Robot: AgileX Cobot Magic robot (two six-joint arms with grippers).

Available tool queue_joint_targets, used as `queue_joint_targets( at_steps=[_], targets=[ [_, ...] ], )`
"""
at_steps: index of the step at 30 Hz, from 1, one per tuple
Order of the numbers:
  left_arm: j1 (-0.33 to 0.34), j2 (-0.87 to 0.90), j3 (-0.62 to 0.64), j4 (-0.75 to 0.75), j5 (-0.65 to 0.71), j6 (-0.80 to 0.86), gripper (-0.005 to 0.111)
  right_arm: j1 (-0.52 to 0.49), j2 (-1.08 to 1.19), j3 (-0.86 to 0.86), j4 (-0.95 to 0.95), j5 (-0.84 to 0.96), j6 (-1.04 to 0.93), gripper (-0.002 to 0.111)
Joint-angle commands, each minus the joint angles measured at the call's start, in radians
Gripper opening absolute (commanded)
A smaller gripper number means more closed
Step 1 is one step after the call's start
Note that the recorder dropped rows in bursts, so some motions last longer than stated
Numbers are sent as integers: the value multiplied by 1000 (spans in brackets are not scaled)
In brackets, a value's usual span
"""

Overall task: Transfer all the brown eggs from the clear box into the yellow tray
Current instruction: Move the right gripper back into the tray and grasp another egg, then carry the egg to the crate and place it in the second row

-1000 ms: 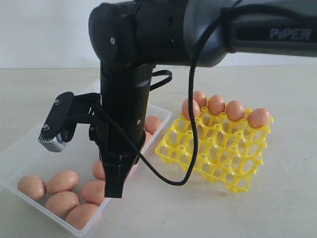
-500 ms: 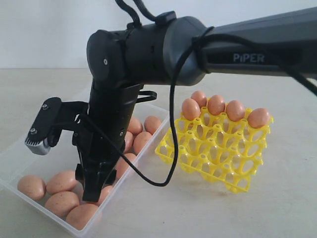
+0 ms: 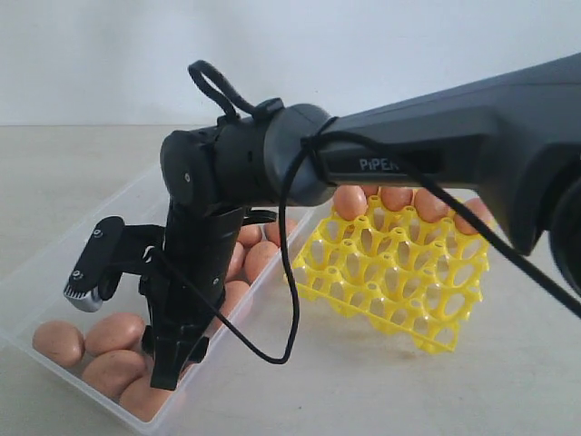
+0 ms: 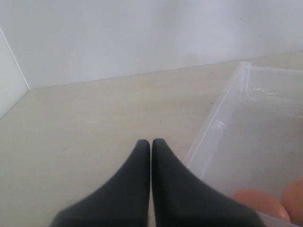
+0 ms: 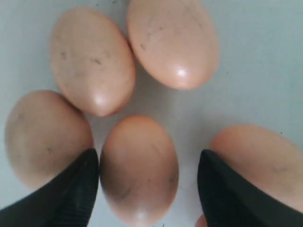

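My right gripper (image 3: 171,361) reaches down into the clear box (image 3: 54,265) at the left. It is open, and its jaws straddle one brown egg (image 5: 138,168) lying on the box floor. One finger (image 5: 75,189) touches that egg; the other finger (image 5: 227,189) stands a little off it. Several more brown eggs (image 3: 113,331) lie around it in the box. The yellow tray (image 3: 399,272) stands to the right with several eggs (image 3: 349,202) in its far row, partly hidden by the arm. My left gripper (image 4: 151,144) is shut and empty, just outside the box wall (image 4: 222,125).
The right arm's wrist camera (image 3: 91,272) hangs over the box's left part. Neighbouring eggs (image 5: 45,135) (image 5: 258,161) lie close against the outer sides of both fingers. Bare table surrounds box and tray, with a white wall behind.
The right gripper has moved left and down into the box among the eggs, and its jaws have gone from shut to open around one egg.
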Motion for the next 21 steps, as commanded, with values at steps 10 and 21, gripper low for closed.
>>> queue_joint_targets(
  at_steps=[10,21],
  targets=[
    [-4,-1,3,-2,-5,-7,1,0,52,-5,-24,-91,84,1],
    [-4,-1,3,-2,-6,-7,1,0,-119,-5,-24,-311,177,1]
  ],
)
